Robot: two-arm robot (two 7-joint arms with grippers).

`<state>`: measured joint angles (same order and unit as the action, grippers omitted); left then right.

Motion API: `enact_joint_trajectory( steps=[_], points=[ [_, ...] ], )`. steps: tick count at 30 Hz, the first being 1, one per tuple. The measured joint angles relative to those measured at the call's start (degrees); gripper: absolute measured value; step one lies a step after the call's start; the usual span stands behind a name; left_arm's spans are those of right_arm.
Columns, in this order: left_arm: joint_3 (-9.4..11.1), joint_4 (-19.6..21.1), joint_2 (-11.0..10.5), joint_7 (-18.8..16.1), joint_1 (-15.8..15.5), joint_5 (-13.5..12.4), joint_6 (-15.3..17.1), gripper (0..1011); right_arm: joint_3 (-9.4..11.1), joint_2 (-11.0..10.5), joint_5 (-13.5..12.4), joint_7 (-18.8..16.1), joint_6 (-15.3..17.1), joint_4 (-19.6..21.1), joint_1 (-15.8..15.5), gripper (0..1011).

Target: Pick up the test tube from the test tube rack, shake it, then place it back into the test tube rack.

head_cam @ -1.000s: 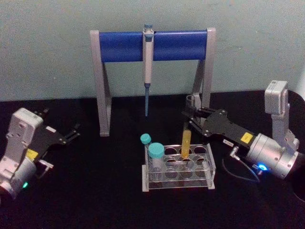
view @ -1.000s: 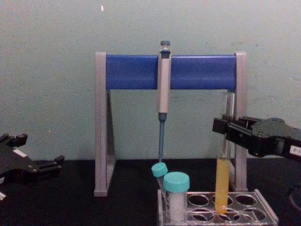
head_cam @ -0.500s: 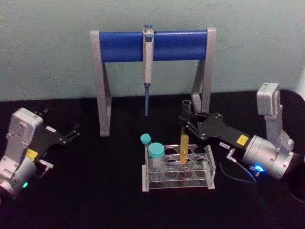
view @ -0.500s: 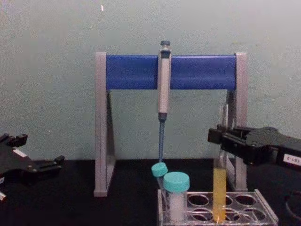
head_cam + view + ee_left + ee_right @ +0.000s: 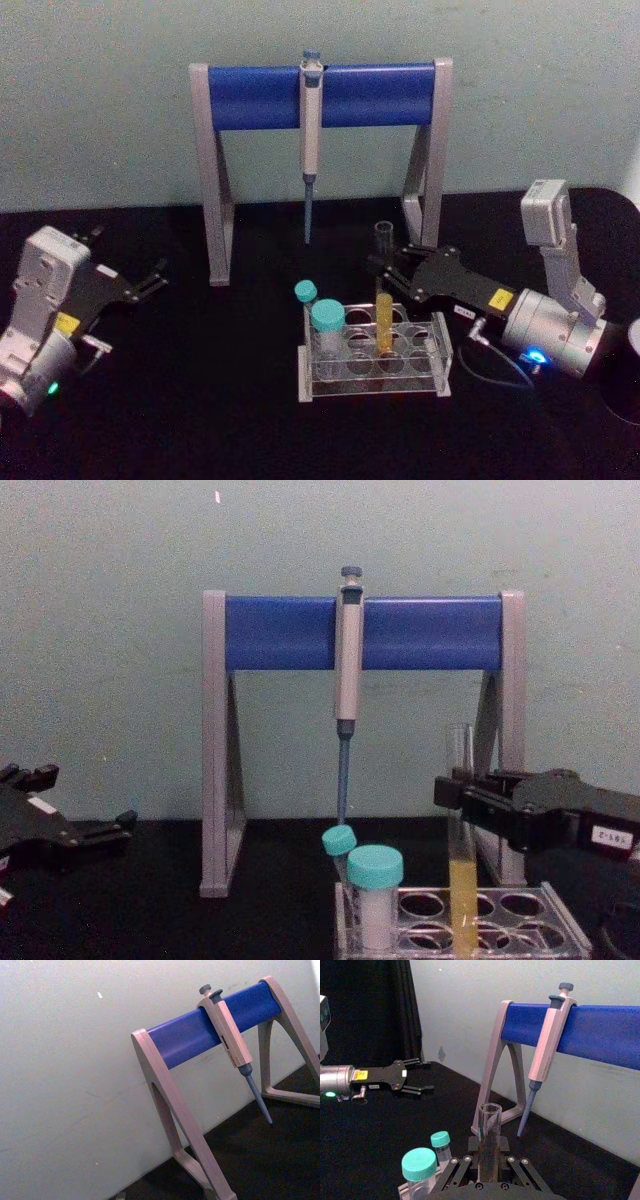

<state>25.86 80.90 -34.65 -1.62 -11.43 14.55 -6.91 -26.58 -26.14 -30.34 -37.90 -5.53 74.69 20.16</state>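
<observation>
The test tube rack (image 5: 345, 385) is standing near the centre of the surface (image 5: 200, 410). The test tube (image 5: 385, 320) is sitting upright in a back-row hole, with the right pincer (image 5: 384, 270) clenching its upper glass. Whether lifting and shaking are done cannot be told. Release and withdrawal are judged outstanding. The left pincer (image 5: 130, 258) is resting released by the left edge.
</observation>
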Motion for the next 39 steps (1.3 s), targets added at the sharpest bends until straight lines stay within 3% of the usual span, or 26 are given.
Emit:
enact_joint_trajectory(
  steps=[39],
  points=[
    [0.0, 0.0, 0.0, 0.0, 0.0, 0.0, 0.0, 1001, -0.4, 0.2, 0.2, 0.6, 1.4, -0.4, 0.2, 229]
  ],
)
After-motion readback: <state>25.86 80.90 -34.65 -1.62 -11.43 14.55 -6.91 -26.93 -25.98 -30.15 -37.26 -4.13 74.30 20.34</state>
